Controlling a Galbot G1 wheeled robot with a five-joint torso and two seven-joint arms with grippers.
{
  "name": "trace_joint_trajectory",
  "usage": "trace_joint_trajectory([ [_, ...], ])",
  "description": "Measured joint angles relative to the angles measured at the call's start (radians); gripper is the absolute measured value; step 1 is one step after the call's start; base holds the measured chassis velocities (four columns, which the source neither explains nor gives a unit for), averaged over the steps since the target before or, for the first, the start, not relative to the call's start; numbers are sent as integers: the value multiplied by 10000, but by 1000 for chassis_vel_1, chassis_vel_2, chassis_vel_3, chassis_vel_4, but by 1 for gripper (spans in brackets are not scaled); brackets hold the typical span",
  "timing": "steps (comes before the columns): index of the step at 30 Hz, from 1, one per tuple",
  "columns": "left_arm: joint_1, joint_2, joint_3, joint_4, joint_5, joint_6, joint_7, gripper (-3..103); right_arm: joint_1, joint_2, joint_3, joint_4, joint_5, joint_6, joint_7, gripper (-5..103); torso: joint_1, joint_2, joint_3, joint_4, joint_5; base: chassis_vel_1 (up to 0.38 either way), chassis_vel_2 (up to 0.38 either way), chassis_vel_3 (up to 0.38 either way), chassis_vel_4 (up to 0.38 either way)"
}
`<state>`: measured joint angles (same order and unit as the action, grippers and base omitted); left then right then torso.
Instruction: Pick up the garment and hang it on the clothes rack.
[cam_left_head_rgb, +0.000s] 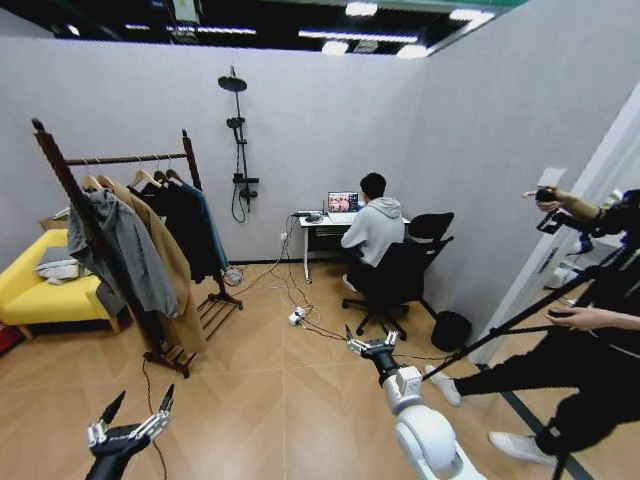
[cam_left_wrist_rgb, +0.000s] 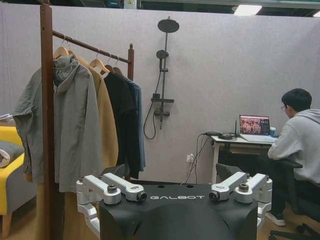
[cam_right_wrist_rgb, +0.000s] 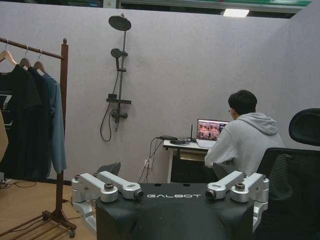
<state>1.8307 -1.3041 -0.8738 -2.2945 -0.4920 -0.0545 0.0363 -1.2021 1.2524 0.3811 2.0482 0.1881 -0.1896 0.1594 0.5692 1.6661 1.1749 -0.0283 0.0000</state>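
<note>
The garment (cam_left_head_rgb: 213, 238), a dark teal-blue jacket on a hanger, hangs at the far end of the clothes rack (cam_left_head_rgb: 125, 159), beside black, tan and grey coats. The left wrist view shows the garment (cam_left_wrist_rgb: 140, 125) behind the black coat, past the rack's near post (cam_left_wrist_rgb: 46, 100). In the right wrist view the garment (cam_right_wrist_rgb: 57, 125) hangs next to the end post (cam_right_wrist_rgb: 63, 125). My left gripper (cam_left_head_rgb: 130, 415) (cam_left_wrist_rgb: 177, 196) is open and low, well short of the rack. Over bare floor to the right, my right gripper (cam_left_head_rgb: 372, 345) (cam_right_wrist_rgb: 174, 194) is open too. Neither holds anything.
A yellow sofa (cam_left_head_rgb: 30, 290) stands left of the rack. A black shower pole (cam_left_head_rgb: 240, 150) is on the back wall. A person sits at a desk (cam_left_head_rgb: 320, 222) on an office chair (cam_left_head_rgb: 400, 275), with cables (cam_left_head_rgb: 297, 310) on the floor. A camera tripod (cam_left_head_rgb: 520, 320) stands at right.
</note>
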Motion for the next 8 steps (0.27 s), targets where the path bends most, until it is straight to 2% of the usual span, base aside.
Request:
trace_joint_trajectory([
  [8,0,0,0,0,0,0,0,100,-52,17,91,-4,7,-6,57,100,-4,2,-1,0,0,0,0,0,0],
])
